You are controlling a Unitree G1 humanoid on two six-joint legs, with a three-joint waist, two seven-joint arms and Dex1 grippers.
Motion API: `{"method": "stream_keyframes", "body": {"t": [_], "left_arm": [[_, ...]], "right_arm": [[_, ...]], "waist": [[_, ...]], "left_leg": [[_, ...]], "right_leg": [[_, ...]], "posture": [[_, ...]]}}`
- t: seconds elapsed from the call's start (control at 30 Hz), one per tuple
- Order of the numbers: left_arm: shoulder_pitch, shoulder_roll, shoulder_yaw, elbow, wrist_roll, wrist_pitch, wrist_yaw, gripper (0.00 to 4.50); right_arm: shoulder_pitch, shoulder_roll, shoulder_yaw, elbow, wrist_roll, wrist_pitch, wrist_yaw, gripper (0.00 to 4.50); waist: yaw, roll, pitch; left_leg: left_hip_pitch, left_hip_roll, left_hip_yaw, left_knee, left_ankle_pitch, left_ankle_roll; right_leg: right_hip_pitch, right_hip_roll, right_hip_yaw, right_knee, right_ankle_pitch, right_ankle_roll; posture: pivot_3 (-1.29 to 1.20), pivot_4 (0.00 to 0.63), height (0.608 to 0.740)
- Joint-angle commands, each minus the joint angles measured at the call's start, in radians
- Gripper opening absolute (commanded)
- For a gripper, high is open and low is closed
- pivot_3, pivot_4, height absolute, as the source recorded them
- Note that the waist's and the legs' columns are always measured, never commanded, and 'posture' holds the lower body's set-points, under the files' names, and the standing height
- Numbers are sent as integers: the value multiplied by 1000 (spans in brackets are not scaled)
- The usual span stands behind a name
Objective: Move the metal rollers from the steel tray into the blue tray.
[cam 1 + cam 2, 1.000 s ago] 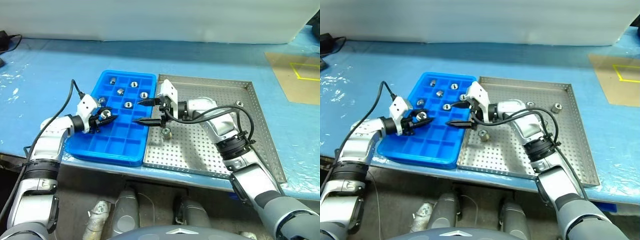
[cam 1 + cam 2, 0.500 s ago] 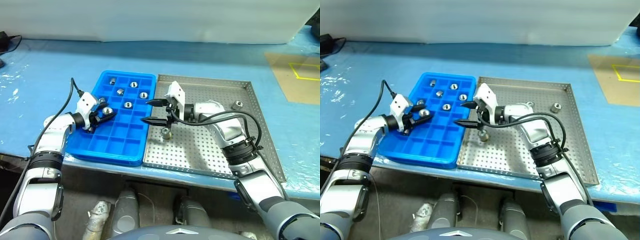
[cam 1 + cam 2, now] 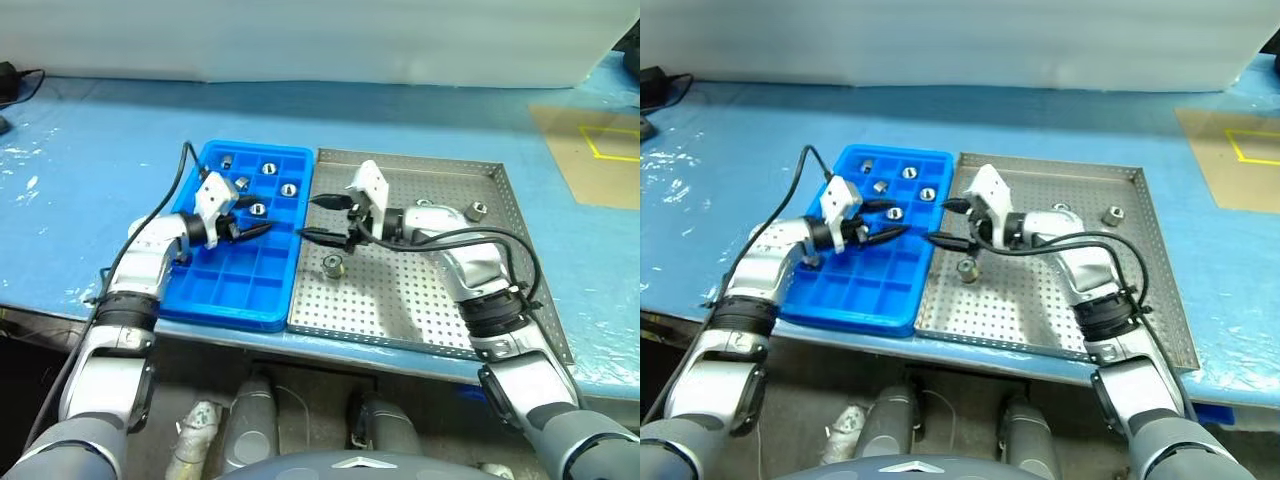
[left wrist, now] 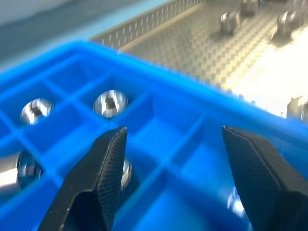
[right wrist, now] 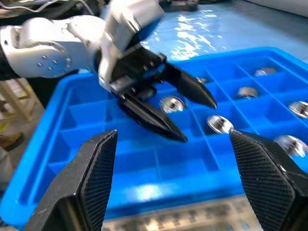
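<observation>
The blue tray (image 3: 232, 290) lies left of the steel tray (image 3: 440, 300), touching it. Several metal rollers sit in the blue tray's far compartments, such as one (image 3: 268, 168) at the back and one (image 4: 109, 102) ahead of my left fingers. My left gripper (image 3: 258, 218) hovers open and empty over the middle of the blue tray, pointing right. My right gripper (image 3: 307, 218) is open and empty above the seam between the trays, pointing left at the other gripper (image 5: 197, 120). A metal roller (image 3: 333, 265) stands on the steel tray just below it. Another roller (image 3: 476, 210) lies near the far right rim.
Both trays rest on a table (image 3: 90, 150) covered in blue film. A brown board (image 3: 590, 150) with yellow tape lies at the far right. A black cable (image 3: 165, 195) loops from my left wrist over the blue tray's left edge.
My left gripper opened, let go of a roller over the blue tray's left side, then swung right and up. My right gripper shifted a little right, staying open.
</observation>
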State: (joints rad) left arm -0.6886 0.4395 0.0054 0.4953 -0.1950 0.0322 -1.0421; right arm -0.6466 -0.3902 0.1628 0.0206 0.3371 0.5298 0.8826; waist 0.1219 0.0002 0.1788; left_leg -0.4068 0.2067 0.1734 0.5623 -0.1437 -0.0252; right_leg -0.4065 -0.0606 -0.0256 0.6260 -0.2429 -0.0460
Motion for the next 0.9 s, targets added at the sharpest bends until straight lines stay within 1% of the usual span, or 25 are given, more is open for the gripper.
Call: {"method": "stream_keyframes", "body": {"t": [0.03, 0.2, 0.33, 0.43, 0.57, 0.63, 0.67, 0.8, 0.9], "left_arm": [[-88, -36, -4, 51, -11, -29, 5, 3339], [-220, -128, -23, 258, 26, -139, 22, 3339], [-340, -225, -37, 465, 82, -252, 97, 3339], [-408, -292, -38, 574, 99, -301, 120, 3339], [-430, -347, -40, 627, 99, -325, 44, 3339], [-414, -343, -56, 625, 107, -331, -37, 3339], [-399, -327, -72, 610, 106, -325, -125, 3339], [-366, -221, -117, 541, 96, -255, -424, 3339], [-373, -139, -145, 503, 119, -265, -517, 3339]], "right_arm": [[23, -40, -104, -87, 32, 19, -49, 3851], [118, -108, -211, -187, 48, 69, -121, 3851], [199, -130, -272, -280, 61, 111, -183, 3851], [253, -134, -303, -358, 74, 145, -228, 3851], [331, -140, -345, -459, 95, 192, -284, 3851], [357, -144, -357, -492, 102, 209, -303, 3851], [374, -145, -361, -511, 105, 218, -312, 3851], [425, -146, -376, -570, 124, 252, -342, 3851], [448, -144, -378, -593, 135, 264, -357, 3851]], "waist": [[-5, 0, 0], [-38, 0, 0], [-58, 0, 0], [-80, 0, 0], [-105, 0, 0], [-123, 0, 0], [-134, 0, 0], [-158, 0, 0], [-162, 0, 0]], "left_leg": [[0, 0, 0, 0, 0, 0], [1, -1, 1, 0, -1, 2], [0, -1, 1, 0, -2, 3], [0, -2, 1, 1, -3, 5], [1, -2, 1, 1, -5, 9], [2, -2, 2, 2, -6, 10], [2, -2, 2, 2, -6, 11], [4, -2, 3, 1, -4, 13], [5, -1, 3, 2, -4, 12]], "right_leg": [[0, 0, 0, 0, 0, 0], [1, 3, 2, -1, 3, 4], [0, 3, 2, -2, 3, 5], [1, 3, 2, -3, 3, 6], [2, 3, 3, -4, 3, 6], [2, 3, 4, -4, 3, 6], [2, 3, 4, -4, 3, 6], [2, 4, 6, -4, 1, 2], [3, 4, 6, -3, 1, 1]], "posture": [[-144, 150, 740], [-258, 150, 740], [-349, 150, 740], [-418, 150, 740], [-491, 150, 740], [-508, 150, 740], [-522, 150, 740], [-536, 150, 740], [-521, 150, 740]]}}
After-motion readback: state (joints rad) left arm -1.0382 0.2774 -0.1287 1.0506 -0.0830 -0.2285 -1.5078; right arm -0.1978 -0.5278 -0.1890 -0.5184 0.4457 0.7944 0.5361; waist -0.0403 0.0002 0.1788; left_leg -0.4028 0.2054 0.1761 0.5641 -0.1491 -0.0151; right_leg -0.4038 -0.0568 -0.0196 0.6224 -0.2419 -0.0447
